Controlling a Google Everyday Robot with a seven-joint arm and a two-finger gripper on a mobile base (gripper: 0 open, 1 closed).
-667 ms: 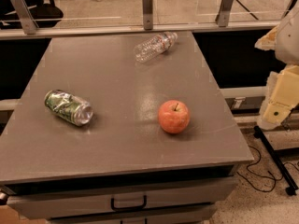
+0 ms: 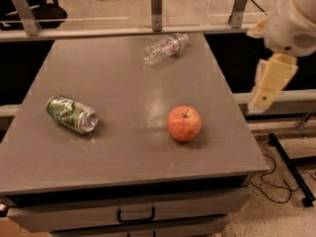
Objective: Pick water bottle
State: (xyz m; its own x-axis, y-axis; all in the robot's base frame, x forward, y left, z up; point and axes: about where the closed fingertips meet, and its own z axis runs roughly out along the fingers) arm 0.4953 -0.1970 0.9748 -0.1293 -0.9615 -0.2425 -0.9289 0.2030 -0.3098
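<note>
Grey table [image 2: 123,152] with a drawer under the front edge and a rail with metal posts [image 2: 156,1] along the back, all from the one camera view. The water bottle [image 2: 164,49] lay on its side at the far end of the top, a bit right of centre and close to the back edge. Its long axis ran diagonally, with the pale cap aimed at the far right corner and the base toward the near left. The reddish label band sat up near the cap end.

A crushed soda can [image 2: 72,114] lay on the left side and an apple [image 2: 184,123] stood upright toward the near right, both well apart from the bottle.

My gripper [image 2: 262,98] hung off the table's right edge, past the surface and above the floor, touching nothing. Honestly couldn't tell if it was open or closed.

Compared with the frame a moment before, my arm had shifted left, closer to the table edge. The bottle, can and apple hadn't budged.
</note>
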